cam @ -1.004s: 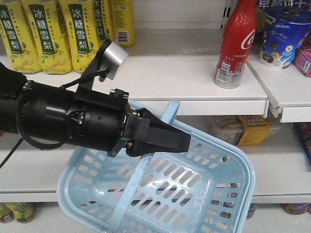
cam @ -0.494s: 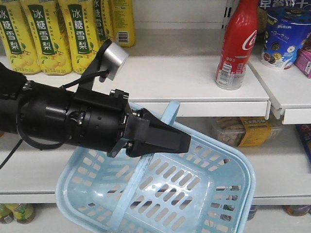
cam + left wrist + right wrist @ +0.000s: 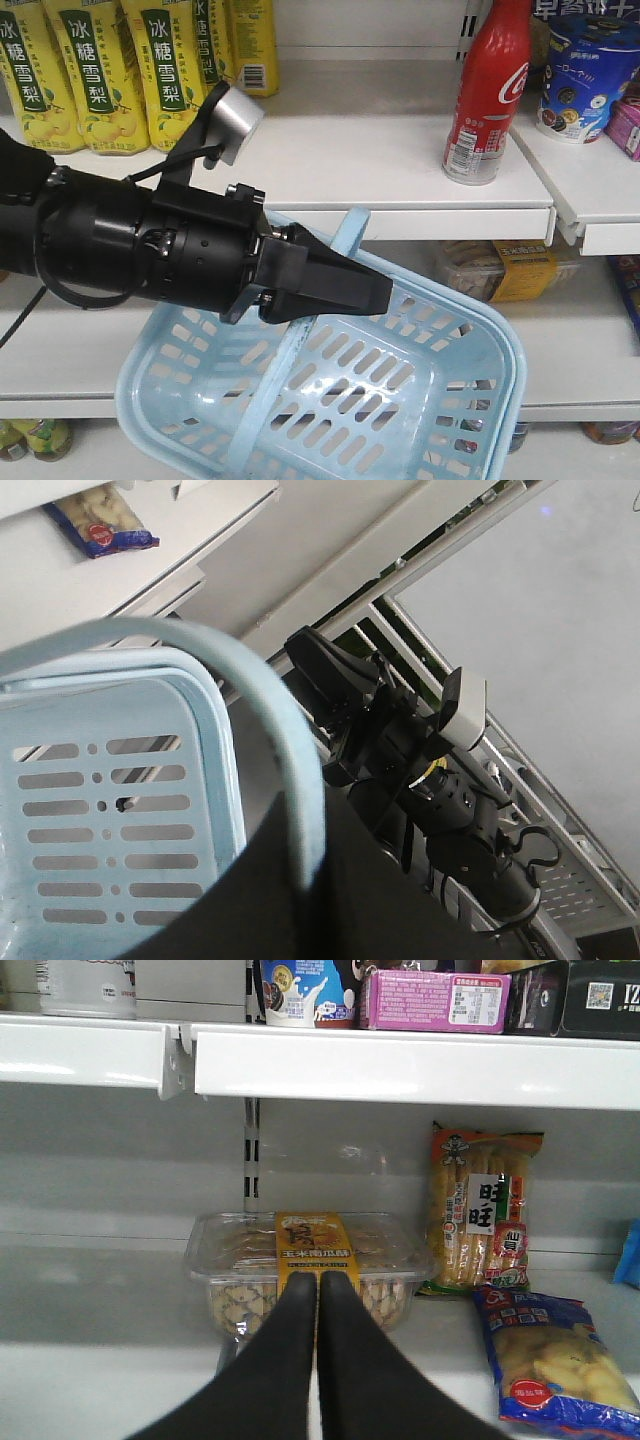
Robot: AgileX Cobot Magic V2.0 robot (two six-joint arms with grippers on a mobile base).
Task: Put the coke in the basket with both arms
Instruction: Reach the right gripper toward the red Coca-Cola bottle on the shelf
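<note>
The coke (image 3: 490, 90), red with white script and a silver rim, stands upright on the upper shelf; its base (image 3: 85, 985) shows at the top left of the right wrist view. My left gripper (image 3: 380, 292) reaches in from the left, shut on the flat handle (image 3: 345, 235) of the light blue basket (image 3: 500, 330), which hangs tilted below the coke's shelf. The left wrist view shows the handle (image 3: 270, 710) running into the shut left gripper (image 3: 318, 880). My right gripper (image 3: 318, 1280) is shut on nothing and points at the lower shelf; it is out of the front view.
Yellow pear-drink bottles (image 3: 160, 70) line the upper shelf's left, and a blue cup (image 3: 585, 75) stands right of the coke. A clear cookie box (image 3: 310, 1260), a rice-cracker bag (image 3: 485, 1210) and a blue snack bag (image 3: 555, 1360) lie on the lower shelf.
The basket still hangs in the same place under the left gripper. The left arm holds the same place and grip.
</note>
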